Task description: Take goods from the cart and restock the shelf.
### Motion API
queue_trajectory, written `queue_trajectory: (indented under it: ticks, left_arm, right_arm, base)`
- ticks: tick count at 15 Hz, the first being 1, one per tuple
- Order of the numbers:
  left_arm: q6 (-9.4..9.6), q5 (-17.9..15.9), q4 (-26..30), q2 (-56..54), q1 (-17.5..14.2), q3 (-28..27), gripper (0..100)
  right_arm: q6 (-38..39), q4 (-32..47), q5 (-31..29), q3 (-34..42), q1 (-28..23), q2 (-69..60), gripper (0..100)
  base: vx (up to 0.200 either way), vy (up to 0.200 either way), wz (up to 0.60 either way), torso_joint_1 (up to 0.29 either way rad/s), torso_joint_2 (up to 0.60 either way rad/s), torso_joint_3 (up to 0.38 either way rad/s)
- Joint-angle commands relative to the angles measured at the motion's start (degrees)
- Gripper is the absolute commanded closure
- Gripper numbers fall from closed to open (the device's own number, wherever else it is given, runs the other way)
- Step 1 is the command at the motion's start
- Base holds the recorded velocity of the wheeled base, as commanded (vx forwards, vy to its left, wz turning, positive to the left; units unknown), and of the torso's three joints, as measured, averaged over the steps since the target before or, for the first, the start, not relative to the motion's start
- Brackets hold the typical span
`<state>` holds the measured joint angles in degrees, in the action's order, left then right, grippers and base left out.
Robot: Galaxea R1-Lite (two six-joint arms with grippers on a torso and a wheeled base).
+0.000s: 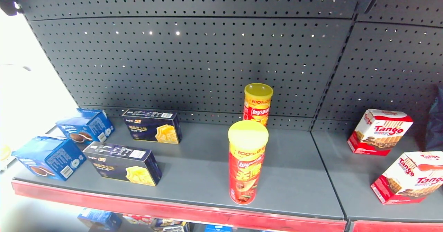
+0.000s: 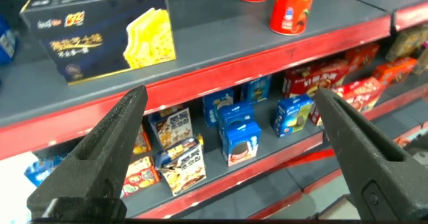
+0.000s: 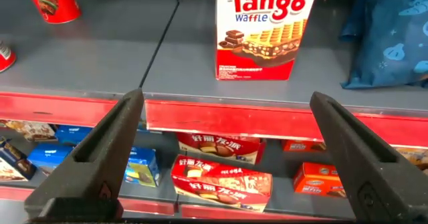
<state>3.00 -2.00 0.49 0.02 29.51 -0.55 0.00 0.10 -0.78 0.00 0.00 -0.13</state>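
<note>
Matt metal shelf (image 1: 193, 163); glossy canister (image 1: 246, 176), lid (image 1: 248, 132) seemingly plastic.

Grey metal shelf with red front edge (image 1: 294, 176) carries, left to right, two blue cardboard boxes (image 1: 50, 157) (image 1: 86, 124), two navy cartons (image 1: 123, 163) (image 1: 152, 125), two upright yellow-lidded red tubes (image 1: 247, 163) (image 1: 258, 104), two red-and-white wafer boxes (image 1: 380, 131) (image 1: 410, 176).

left tool (image 2: 229, 95) spread wide, right tool (image 3: 225, 98) spread wide

Grey shelf (image 1: 297, 176), red front edge; front chip can (image 1: 247, 163) and rear chip can (image 1: 258, 104) upright, yellow-lidded; blue cookie boxes (image 1: 86, 124) lie left; dark wafer boxes (image 1: 123, 163) beside them; waffle boxes (image 1: 380, 131) right.
</note>
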Motion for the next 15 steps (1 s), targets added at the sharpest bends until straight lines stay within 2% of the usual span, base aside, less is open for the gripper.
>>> queue_trajectory:
  ticks: [1,2,3,4,5,6,7,10,12,14,15]
  left_arm:
    - [2.54,-2.8,0.0,3.7,0.5,-7.4,0]
    - [2.71,-3.1,-0.5,11.2,3.0,-10.8,0]
    - [2.8,-3.4,-1.6,15.9,3.4,-12.7,0]
    - [2.98,-5.0,-5.4,25.4,3.3,-16.8,0]
    - [4.56,-6.1,-7.9,32.9,3.4,-19.1,0]
    - [5.79,-6.1,-9.1,35.8,3.4,-19.8,0]
    - [7.11,-6.4,-14.6,44.4,3.9,-23.6,0]
    - [6.93,-6.0,-21.2,58.4,3.6,-29.6,0]
    - [7.64,-4.1,-26.2,66.9,1.8,-29.7,0]
    - [8.25,-3.9,-29.8,72.9,0.5,-28.9,0]
    - [7.9,-3.9,-31.5,77.8,0.5,-29.3,0]
  right_arm:
    - [0.0,0.0,0.0,0.0,0.0,0.1,0]
    - [0.0,-0.1,0.0,0.0,0.0,0.1,0]
    - [0.0,0.0,0.0,0.0,0.0,0.1,0]
    - [0.0,0.0,0.0,0.0,0.0,0.1,0]
    - [0.0,0.0,0.0,0.0,0.0,0.1,0]
    - [0.0,0.0,0.0,0.0,0.0,0.1,0]
    - [0.0,0.0,0.0,0.0,0.0,0.1,0]
    - [0.0,0.0,0.0,0.0,0.0,0.1,0]
    - [0.0,0.0,0.0,0.0,0.0,0.1,0]
    - [0.0,0.0,0.0,0.0,0.0,0.1,0]
    - [0.0,0.0,0.0,0.0,0.0,0.1,0]
  base:
    - [0.0,0.0,0.0,0.0,0.0,0.0]
    - [0.0,0.0,0.0,0.0,0.0,0.0]
    - [0.0,0.0,0.0,0.0,0.0,0.0]
    - [0.0,0.0,0.0,0.0,0.0,0.0]
    - [0.0,0.0,0.0,0.0,0.0,0.0]
    - [0.0,0.0,0.0,0.0,0.0,0.0]
    - [0.0,0.0,0.0,0.0,0.0,0.0]
    - [0.0,0.0,0.0,0.0,0.0,0.0]
    - [0.0,0.0,0.0,0.0,0.0,0.0]
    - [0.0,0.0,0.0,0.0,0.0,0.0]
    - [0.0,0.0,0.0,0.0,0.0,0.0]
